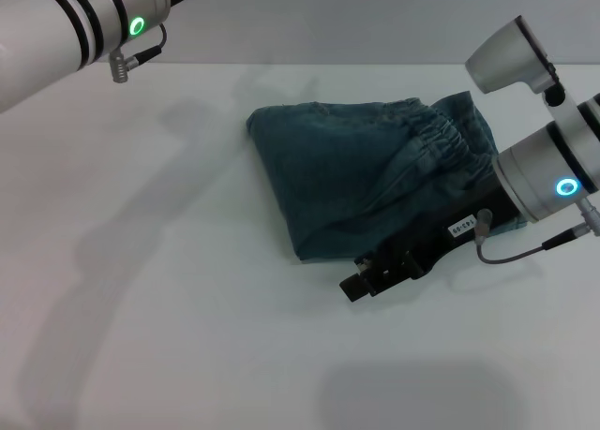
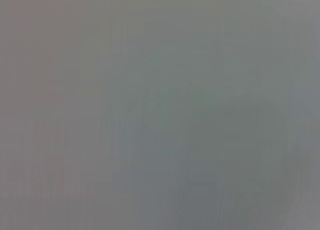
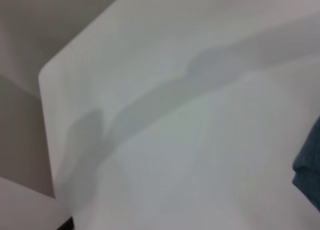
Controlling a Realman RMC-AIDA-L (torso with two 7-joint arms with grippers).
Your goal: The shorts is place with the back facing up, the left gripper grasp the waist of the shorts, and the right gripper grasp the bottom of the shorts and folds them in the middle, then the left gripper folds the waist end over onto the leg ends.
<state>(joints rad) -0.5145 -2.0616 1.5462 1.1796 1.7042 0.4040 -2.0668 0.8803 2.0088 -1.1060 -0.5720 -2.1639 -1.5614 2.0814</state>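
Observation:
The blue denim shorts (image 1: 366, 168) lie folded into a compact bundle in the middle of the white table (image 1: 187, 336). Their gathered elastic waist end (image 1: 450, 140) is on top at the bundle's right side. The leg ends are hidden within the fold. My right gripper (image 1: 370, 275), black on the blue-lit arm, is low over the bundle's near edge and points left along it. A corner of the denim (image 3: 310, 170) shows in the right wrist view. My left arm (image 1: 84, 22), with its green light, is raised at the far left; its gripper is out of view.
The table's corner (image 3: 45, 74) and edge show in the right wrist view, with darker floor beyond. The left arm's shadow (image 1: 159, 205) falls across the table left of the shorts. The left wrist view shows only a grey blur.

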